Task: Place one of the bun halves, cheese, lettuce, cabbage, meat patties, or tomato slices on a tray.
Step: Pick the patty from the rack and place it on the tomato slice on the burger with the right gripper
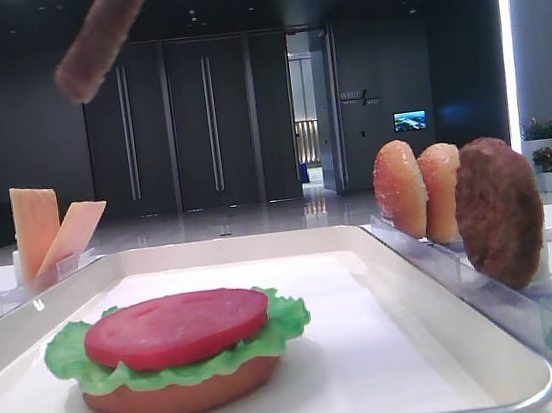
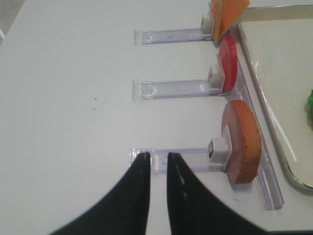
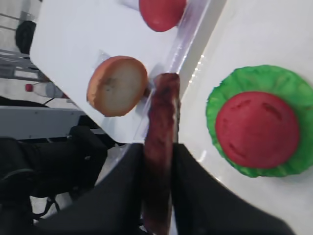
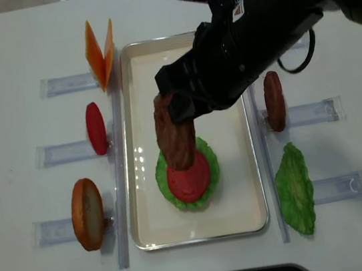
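Observation:
My right gripper (image 3: pixel 160 149) is shut on a dark brown meat patty (image 3: pixel 161 122), held edge-on between the black fingers. In the top view the patty (image 4: pixel 175 135) hangs above the white tray (image 4: pixel 242 187), just over the stack there. That stack is a tomato slice (image 4: pixel 189 176) on lettuce (image 4: pixel 205 152) on a bun half (image 1: pixel 179 398). The low view shows the held patty (image 1: pixel 99 37) tilted high at the upper left. My left gripper (image 2: pixel 154 157) is shut with nothing in it, short of the clear racks (image 2: pixel 181 160) left of the tray.
Racks left of the tray carry cheese (image 4: pixel 100 52), a tomato slice (image 4: pixel 96 128) and a bun half (image 4: pixel 87 212). Racks on the right carry another patty (image 4: pixel 274 101), lettuce (image 4: pixel 295 190) and two bun halves (image 1: pixel 400 189). The right arm (image 4: pixel 272 15) spans the upper right.

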`<action>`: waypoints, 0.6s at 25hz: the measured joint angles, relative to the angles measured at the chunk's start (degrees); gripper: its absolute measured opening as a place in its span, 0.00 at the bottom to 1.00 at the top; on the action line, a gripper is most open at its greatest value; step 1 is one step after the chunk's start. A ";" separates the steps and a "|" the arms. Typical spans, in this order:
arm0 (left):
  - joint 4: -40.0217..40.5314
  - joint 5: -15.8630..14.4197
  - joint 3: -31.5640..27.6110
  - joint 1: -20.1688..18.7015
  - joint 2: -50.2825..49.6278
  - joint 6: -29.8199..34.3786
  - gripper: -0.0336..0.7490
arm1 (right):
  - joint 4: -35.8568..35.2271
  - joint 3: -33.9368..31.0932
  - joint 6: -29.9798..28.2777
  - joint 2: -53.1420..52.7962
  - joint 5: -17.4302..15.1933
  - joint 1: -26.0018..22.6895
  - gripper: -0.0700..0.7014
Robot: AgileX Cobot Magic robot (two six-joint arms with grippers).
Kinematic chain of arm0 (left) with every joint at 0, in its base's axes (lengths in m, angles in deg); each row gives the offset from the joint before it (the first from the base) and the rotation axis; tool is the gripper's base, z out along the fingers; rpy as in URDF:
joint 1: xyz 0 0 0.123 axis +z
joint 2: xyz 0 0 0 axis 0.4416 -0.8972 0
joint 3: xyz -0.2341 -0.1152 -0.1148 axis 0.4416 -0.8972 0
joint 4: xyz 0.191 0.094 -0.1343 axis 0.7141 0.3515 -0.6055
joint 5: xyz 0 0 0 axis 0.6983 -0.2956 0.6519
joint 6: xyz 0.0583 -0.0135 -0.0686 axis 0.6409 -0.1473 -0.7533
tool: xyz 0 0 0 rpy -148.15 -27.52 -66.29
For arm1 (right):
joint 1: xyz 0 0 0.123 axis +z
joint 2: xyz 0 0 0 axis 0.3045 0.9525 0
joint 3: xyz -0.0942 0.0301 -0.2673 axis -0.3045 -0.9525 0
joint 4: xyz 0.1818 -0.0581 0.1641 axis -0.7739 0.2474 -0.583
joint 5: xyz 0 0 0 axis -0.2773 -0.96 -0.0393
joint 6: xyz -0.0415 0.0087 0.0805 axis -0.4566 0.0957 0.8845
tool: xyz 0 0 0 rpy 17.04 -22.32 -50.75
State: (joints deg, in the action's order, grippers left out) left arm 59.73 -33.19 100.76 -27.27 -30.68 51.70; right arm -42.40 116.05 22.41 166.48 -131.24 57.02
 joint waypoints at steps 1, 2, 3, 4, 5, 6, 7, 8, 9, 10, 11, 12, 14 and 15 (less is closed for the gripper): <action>0.00 0.00 0.00 0.00 0.00 0.00 0.16 | -2.99 -1.71 -3.57 0.00 1.18 0.00 0.25; 0.00 0.00 0.00 0.00 0.00 0.00 0.16 | -6.54 -3.04 -7.11 0.05 2.17 0.00 0.25; 0.00 0.00 0.00 0.00 0.00 0.00 0.16 | -9.71 -4.48 -10.42 0.05 2.91 0.00 0.25; 0.00 0.00 0.00 0.00 0.00 0.00 0.16 | -12.44 -5.80 -12.87 0.05 3.78 0.00 0.25; 0.00 0.00 0.00 0.00 0.00 0.00 0.16 | -14.37 -6.98 -15.31 0.05 4.74 0.00 0.25; 0.00 0.00 0.00 0.00 0.00 0.00 0.16 | -16.05 -7.83 -17.26 0.05 5.46 0.00 0.25; 0.00 0.00 0.00 0.00 0.00 0.00 0.16 | -17.35 -8.70 -18.71 0.12 6.14 0.00 0.25; 0.00 0.00 0.00 0.00 0.00 0.00 0.16 | -18.07 -9.33 -19.76 0.25 6.69 0.00 0.25; 0.00 0.00 0.00 0.00 0.00 0.00 0.16 | -18.97 -9.69 -20.74 0.46 7.27 0.00 0.25; 0.00 0.00 0.00 0.00 0.00 0.00 0.16 | -19.58 -9.88 -21.42 0.93 7.67 0.00 0.25; 0.00 0.00 0.00 0.00 0.00 0.00 0.16 | -20.12 -9.93 -21.80 1.59 8.67 0.00 0.25; 0.00 0.00 0.00 0.00 0.00 0.00 0.16 | -20.36 -9.93 -22.26 2.41 8.75 0.00 0.25; 0.00 0.00 0.00 0.00 0.00 0.00 0.16 | -20.55 -9.93 -23.18 4.12 8.83 0.00 0.25; 0.00 0.00 0.00 0.00 0.00 0.00 0.16 | -20.62 -9.93 -23.30 5.01 8.83 0.00 0.25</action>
State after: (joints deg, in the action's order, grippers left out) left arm 59.73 -33.19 100.76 -27.27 -30.68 51.70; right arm -63.02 106.12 -0.88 171.48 -122.41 57.02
